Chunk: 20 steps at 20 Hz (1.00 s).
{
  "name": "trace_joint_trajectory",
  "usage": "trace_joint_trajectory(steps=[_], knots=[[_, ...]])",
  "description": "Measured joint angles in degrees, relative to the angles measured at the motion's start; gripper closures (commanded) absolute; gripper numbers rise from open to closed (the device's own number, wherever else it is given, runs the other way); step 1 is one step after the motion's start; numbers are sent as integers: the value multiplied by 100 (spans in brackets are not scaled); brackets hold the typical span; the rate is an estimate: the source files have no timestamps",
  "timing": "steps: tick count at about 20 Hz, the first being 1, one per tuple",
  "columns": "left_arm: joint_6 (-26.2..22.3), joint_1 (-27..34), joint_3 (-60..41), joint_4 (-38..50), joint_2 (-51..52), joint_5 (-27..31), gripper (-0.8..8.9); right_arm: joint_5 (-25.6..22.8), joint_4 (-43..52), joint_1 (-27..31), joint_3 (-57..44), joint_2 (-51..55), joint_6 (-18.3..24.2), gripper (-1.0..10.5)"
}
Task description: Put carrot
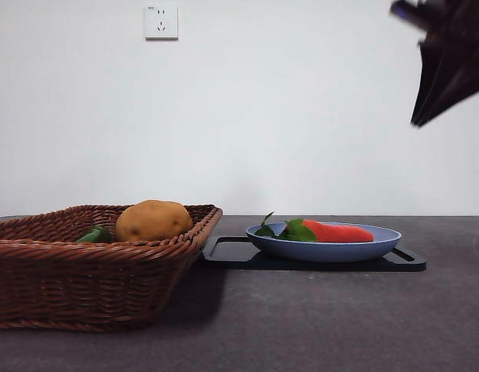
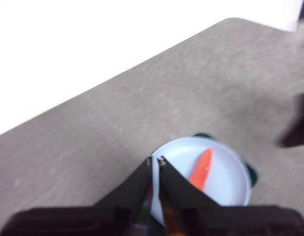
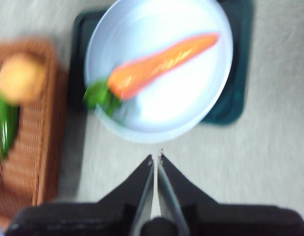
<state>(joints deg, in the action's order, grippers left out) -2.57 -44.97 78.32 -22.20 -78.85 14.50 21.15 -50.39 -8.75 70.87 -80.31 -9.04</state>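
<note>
Carrot (image 1: pixel 336 232): lying in blue plate (image 1: pixel 379 246) on black tray (image 1: pixel 410 262), mid-table. Basket (image 1: pixel 84 279): holds potato (image 1: pixel 153 220). Left gripper (image 2: pixel 154 160), right gripper (image 3: pixel 155 157): jaws nearly closed, holding nothing.

Carrot (image 3: pixel 159 61) lies on plate (image 3: pixel 191 113); fingers (image 3: pixel 143 179) closed.

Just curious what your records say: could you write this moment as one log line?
carrot: lying on blue plate | potato: in basket | both end effectors: shut, empty, above table
</note>
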Motion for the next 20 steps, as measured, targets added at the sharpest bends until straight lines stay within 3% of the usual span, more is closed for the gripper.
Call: trace_joint_trajectory(steps=[4, 8, 14, 17, 20], knots=[[0, 525, 0, -1106, 15, -4, 807, -1084, -72, -765, -120, 1095, 138, 941], [-87, 990, -96, -2100, 417, -118, 807, -2103, 695, -1604, -837, 2393, 157, 941], [-122, 1189, -1943, -1167, 2033, -144, 807, -3331, 2361, -2133, -2636, 4238, 157, 941], [-39, 1191, -3095, -903, 3053, -382, 807, -3451, 3241, -2173, -3807, 5023, 131, 941], [138, 1191, -3779, -1062, 3788, -446, 805, -3532, 3193, -2166, -4347, 5191, 42, 936]])
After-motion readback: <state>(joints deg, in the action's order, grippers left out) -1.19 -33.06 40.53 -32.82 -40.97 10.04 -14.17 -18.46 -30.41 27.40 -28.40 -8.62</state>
